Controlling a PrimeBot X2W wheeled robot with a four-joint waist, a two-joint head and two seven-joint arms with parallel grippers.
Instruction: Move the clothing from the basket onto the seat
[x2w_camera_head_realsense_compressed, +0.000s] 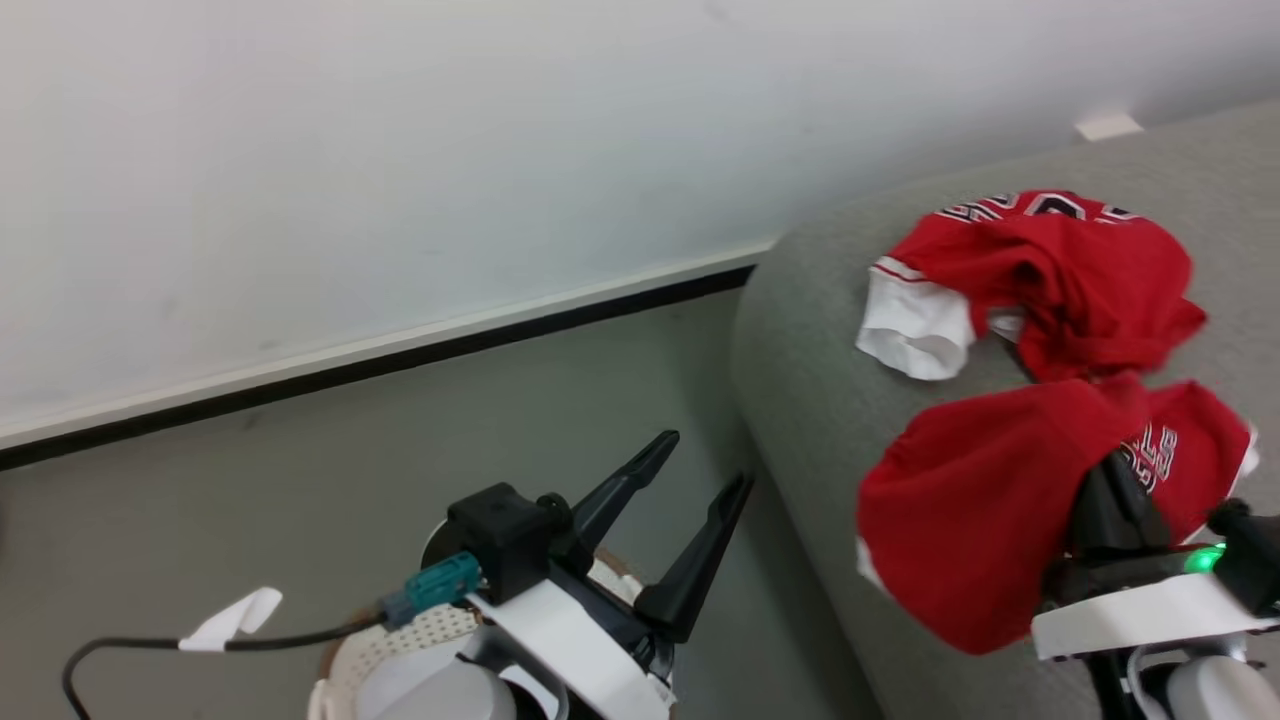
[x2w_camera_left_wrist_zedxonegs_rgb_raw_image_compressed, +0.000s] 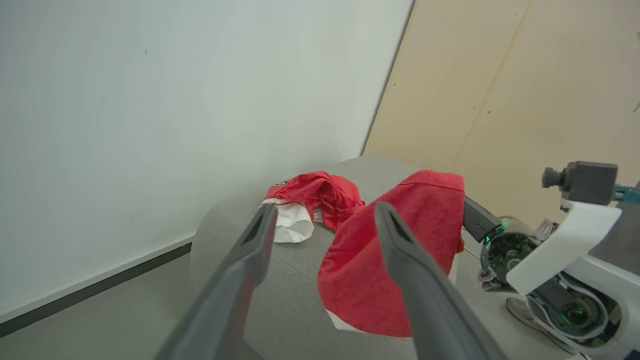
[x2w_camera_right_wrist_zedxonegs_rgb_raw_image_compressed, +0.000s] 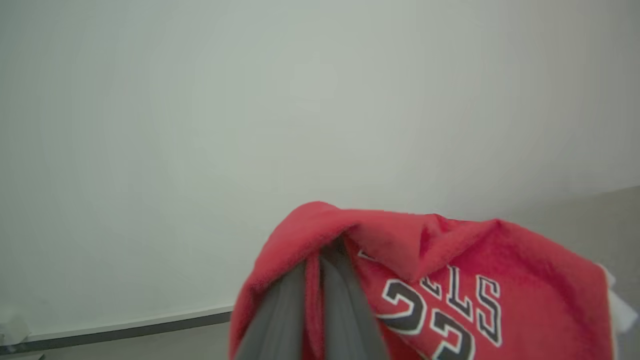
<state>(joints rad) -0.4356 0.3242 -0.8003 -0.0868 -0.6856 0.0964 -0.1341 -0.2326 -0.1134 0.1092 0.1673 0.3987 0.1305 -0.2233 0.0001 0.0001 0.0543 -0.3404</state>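
- Clamped tight on a red jersey (x2w_camera_head_realsense_compressed: 970, 520), lettering showing: the right gripper (x2w_camera_head_realsense_compressed: 1110, 480), cloth draped over both fingers.
- Held hanging over the front edge of the grey sofa (x2w_camera_head_realsense_compressed: 820, 330); impossible to tell whether touching the upholstery.
- Lying crumpled on the sofa just beyond it: a second jersey (x2w_camera_head_realsense_compressed: 1060, 270), white trim turned outward.
- Spread wide with nothing between the fingers: the left gripper (x2w_camera_head_realsense_compressed: 700, 465), poised above the white basket (x2w_camera_head_realsense_compressed: 420, 630) on the floor (x2w_camera_head_realsense_compressed: 250, 480) beside the sofa.
- Behind, a pale wall (x2w_camera_head_realsense_compressed: 400, 150).
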